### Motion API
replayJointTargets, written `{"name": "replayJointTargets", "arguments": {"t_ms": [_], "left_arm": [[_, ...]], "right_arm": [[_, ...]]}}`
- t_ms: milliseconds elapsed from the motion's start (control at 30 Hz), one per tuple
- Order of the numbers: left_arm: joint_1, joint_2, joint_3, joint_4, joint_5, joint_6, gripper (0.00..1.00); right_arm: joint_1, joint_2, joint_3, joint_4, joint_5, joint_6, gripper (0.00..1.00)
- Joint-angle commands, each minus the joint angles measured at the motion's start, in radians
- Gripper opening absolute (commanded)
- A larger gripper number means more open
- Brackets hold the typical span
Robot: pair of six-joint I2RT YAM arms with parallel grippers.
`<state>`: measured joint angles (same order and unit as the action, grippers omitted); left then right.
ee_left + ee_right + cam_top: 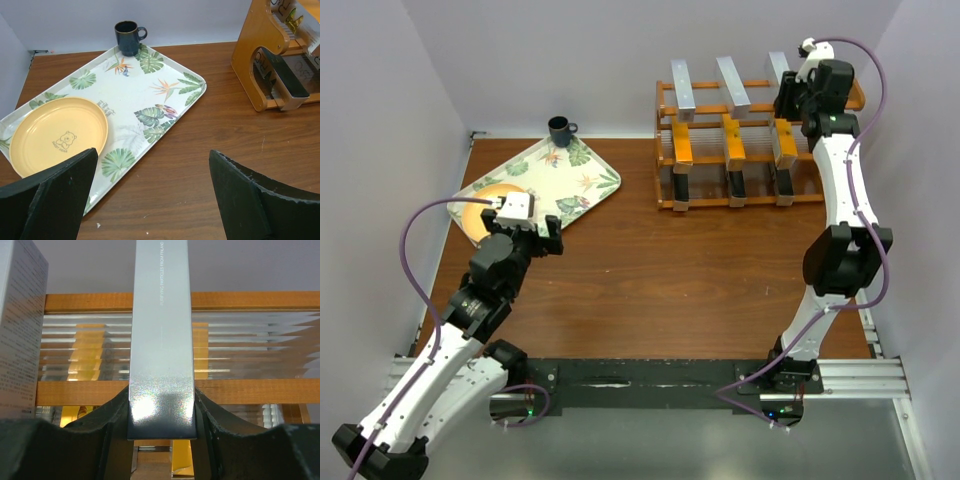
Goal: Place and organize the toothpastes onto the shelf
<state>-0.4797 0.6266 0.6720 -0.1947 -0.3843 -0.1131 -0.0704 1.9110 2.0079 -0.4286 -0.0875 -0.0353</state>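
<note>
Right gripper (161,412) clamps a long silver-grey cardboard toothpaste box (160,330) pointing straight ahead of its fingers over the orange-brown wooden shelf (250,301), perhaps touching; left gripper (152,195) gapes wide.

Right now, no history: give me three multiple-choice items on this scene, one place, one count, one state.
1. The black toothpastes sit on which tier of the shelf? A top; B middle; C bottom.
2. How many orange-yellow toothpastes are racked? A one; B three; C five.
3. The right gripper is: A open and empty; B shut on a silver toothpaste; C shut on nothing.

Answers:
1. C, the top view shows them along the lowest rail.
2. B, three stand side by side on the middle tier.
3. B, the wrist view shows both fingers pressed against the silver box's sides.
</note>
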Motion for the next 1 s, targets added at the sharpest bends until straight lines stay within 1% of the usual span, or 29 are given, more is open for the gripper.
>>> {"name": "replayJointTargets", "arguments": {"t_ms": [0,67,100,133,200,300,333,400,433,467,500,533,667,700,767,800,833,867,900,967], "left_arm": [[0.015,0.001,-0.003,0.052,0.027,-0.014,0.98],[0.018,-0.001,-0.005,0.052,0.028,-0.016,0.98],[0.018,-0.001,-0.005,0.052,0.030,-0.016,0.98],[0.019,-0.001,-0.005,0.052,0.032,-0.017,0.98],[0.021,-0.001,-0.005,0.052,0.035,-0.017,0.98],[0.024,-0.001,-0.005,0.052,0.036,-0.019,0.98],[0.026,-0.001,-0.005,0.052,0.036,-0.019,0.98],[0.027,-0.002,-0.005,0.052,0.036,-0.019,0.98],[0.029,-0.004,-0.005,0.051,0.036,-0.020,0.98],[0.029,-0.002,-0.005,0.051,0.035,-0.020,0.98],[0.030,-0.005,-0.005,0.051,0.033,-0.022,0.98],[0.032,-0.008,-0.005,0.049,0.032,-0.023,0.98],[0.041,-0.031,-0.003,0.049,0.019,-0.026,0.98],[0.044,-0.037,-0.003,0.047,0.018,-0.026,0.99],[0.046,-0.057,-0.003,0.043,0.015,-0.025,1.00],[0.047,-0.062,-0.003,0.041,0.013,-0.025,1.00],[0.049,-0.070,-0.003,0.040,0.013,-0.026,1.00],[0.049,-0.085,-0.003,0.038,0.012,-0.026,1.00],[0.049,-0.093,-0.003,0.040,0.010,-0.026,1.00],[0.049,-0.123,-0.009,0.041,0.009,-0.025,1.00]], "right_arm": [[0.003,-0.069,-0.011,0.048,-0.024,-0.005,0.43],[0.003,-0.075,-0.012,0.050,-0.023,-0.002,0.46],[0.003,-0.078,-0.012,0.050,-0.023,-0.002,0.48],[0.003,-0.082,-0.014,0.051,-0.023,0.000,0.53],[0.003,-0.089,-0.020,0.053,-0.024,0.002,0.57],[0.003,-0.099,-0.026,0.056,-0.023,0.008,0.66],[0.003,-0.102,-0.028,0.056,-0.021,0.011,0.74],[0.003,-0.124,-0.029,0.047,-0.020,0.023,0.82],[0.003,-0.132,-0.029,0.041,-0.021,0.028,0.89],[0.003,-0.163,-0.032,0.036,-0.018,0.028,0.92],[0.003,-0.180,-0.046,0.030,-0.012,0.056,0.97],[0.003,-0.206,-0.060,0.033,-0.003,0.063,0.98],[0.003,-0.357,-0.179,0.082,0.015,0.101,0.98],[0.003,-0.438,-0.252,0.097,0.032,0.121,0.98],[0.003,-0.525,-0.337,0.141,0.049,0.146,0.98],[0.003,-0.608,-0.419,0.155,0.061,0.170,0.98],[0.003,-0.656,-0.461,0.165,0.066,0.181,0.98],[0.003,-0.699,-0.498,0.168,0.068,0.192,0.98],[0.003,-0.795,-0.568,0.163,0.078,0.207,0.98],[0.003,-0.889,-0.641,0.143,0.084,0.225,0.98]]}}
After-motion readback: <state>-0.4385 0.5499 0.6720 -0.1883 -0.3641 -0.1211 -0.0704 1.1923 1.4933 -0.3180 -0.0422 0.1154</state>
